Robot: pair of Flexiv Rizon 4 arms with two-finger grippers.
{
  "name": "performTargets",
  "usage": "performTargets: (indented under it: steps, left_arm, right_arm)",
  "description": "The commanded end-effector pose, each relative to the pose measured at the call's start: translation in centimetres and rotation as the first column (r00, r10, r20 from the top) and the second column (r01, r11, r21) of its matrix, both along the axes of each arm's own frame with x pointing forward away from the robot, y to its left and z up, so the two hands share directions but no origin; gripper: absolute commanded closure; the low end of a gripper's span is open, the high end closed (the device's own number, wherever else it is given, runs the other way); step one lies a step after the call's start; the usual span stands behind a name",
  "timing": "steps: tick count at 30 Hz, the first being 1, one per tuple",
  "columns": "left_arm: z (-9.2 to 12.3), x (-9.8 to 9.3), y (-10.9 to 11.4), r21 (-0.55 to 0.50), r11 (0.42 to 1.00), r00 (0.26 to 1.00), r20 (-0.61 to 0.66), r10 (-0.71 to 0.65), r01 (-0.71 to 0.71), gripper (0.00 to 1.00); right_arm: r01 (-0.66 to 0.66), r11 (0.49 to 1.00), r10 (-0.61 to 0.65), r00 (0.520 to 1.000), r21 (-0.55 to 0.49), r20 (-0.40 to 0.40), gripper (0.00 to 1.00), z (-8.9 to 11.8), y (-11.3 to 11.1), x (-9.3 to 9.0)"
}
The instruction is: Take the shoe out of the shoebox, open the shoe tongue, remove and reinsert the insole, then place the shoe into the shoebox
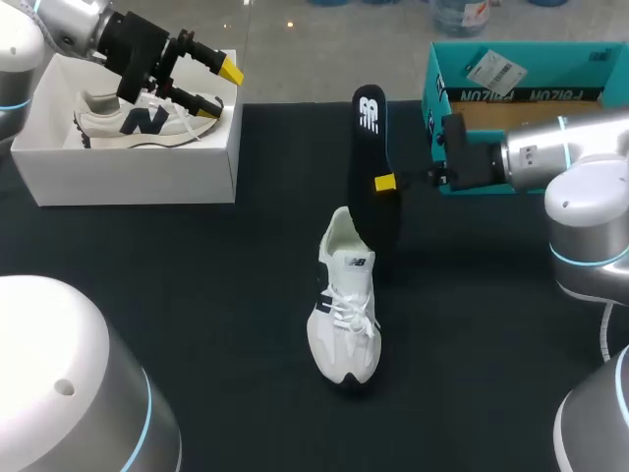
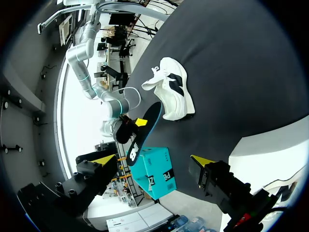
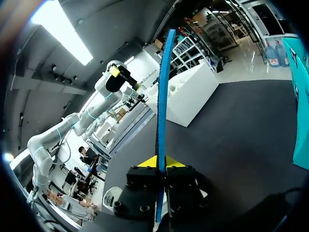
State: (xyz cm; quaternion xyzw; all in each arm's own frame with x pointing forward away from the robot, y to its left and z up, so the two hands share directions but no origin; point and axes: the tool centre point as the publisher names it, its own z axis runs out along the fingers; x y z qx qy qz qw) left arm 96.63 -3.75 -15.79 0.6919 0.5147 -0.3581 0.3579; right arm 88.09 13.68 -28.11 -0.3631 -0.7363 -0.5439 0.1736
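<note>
Shoe [image 1: 344,305] lies mid-table on its sole, toe toward the near edge. Insole [image 1: 366,147] is out of the shoe, held up on edge just beyond its heel, pinched between the fingers of the right gripper [image 1: 386,182]. Left gripper [image 1: 220,87] has fingers spread, holding nothing, and hangs above the white shoebox [image 1: 138,179] at the far-left corner. Second shoe [image 1: 138,123] is inside that box. Teal box [image 1: 521,71] sits at the far-right corner.

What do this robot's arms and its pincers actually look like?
The left arm and right arm are smooth silver-grey tubes with bulky rounded joints, ringed by thin glowing light-blue bands. The left gripper and right gripper are blocky black units, each with two slim fingers capped in bright yellow.
</note>
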Motion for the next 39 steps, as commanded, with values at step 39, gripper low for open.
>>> performTargets:
  steps: [39]
  left_arm:
    - [0.0,0.1,0.0,0.003,1.0,1.0,0.0,-0.002,0.002,0.0]
  right_arm:
    - [0.013,0.999,-0.013,1.0,-0.045,0.007,1.0,0.1,1.9,-2.1]
